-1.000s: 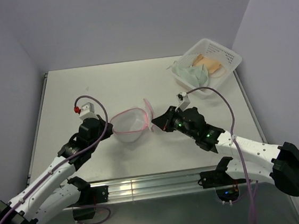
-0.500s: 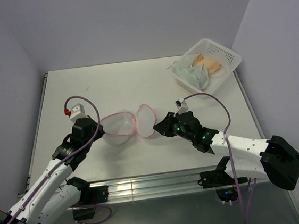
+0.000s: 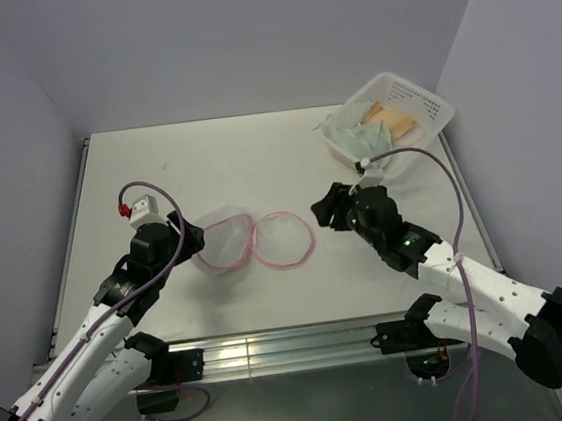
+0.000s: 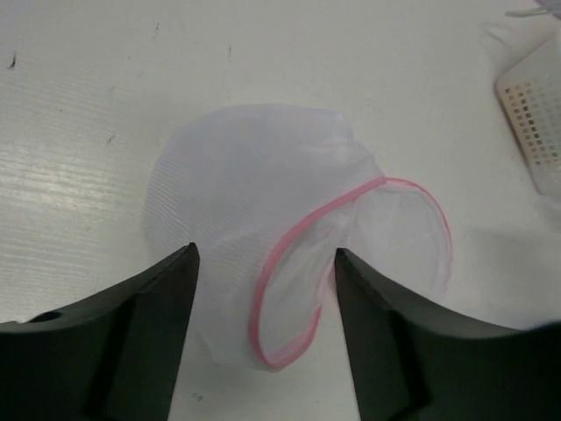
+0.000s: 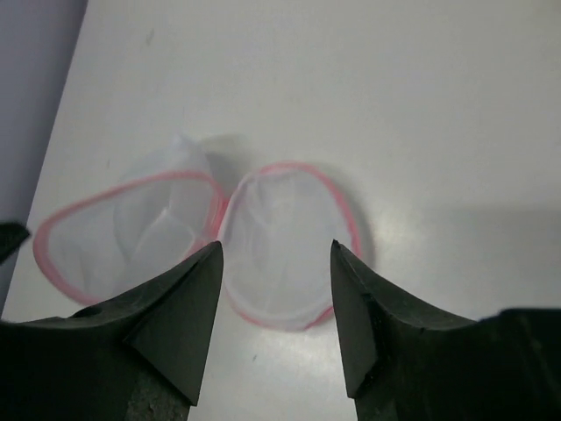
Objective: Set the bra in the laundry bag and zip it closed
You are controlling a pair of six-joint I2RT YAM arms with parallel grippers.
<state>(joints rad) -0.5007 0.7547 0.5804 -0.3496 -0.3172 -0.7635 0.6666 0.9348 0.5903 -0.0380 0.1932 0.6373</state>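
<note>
Unzipped and spread flat in two halves: the laundry bag [image 3: 222,242], with the slumped mesh body at the left pincer [image 3: 185,239] and the round lid [image 3: 284,238] flopped toward the right pincer [image 3: 326,206]. Long axis straight from one pincer to the other, roughly parallel to the near edge of the counter [image 3: 205,158]. Pink rims touching in the middle, the body's mouth turned up and toward the lid, the lid's ring face up.

Plenty of bare counter beyond both pincers, right up to the far wall. Less room behind them, toward the near edge. Open surface out to the left edge as well.

Left pincer gaping wide, gripping nothing, with loose mesh just ahead of and between its tips. Right pincer equally wide, also holding nothing, with the lid just ahead of its tips and seemingly not touching.

Well beyond the right pincer and off to its right, at the far right corner: a white perforated basket [image 3: 421,105] holding pale green fabric [image 3: 359,142] and peach fabric [image 3: 392,118].
</note>
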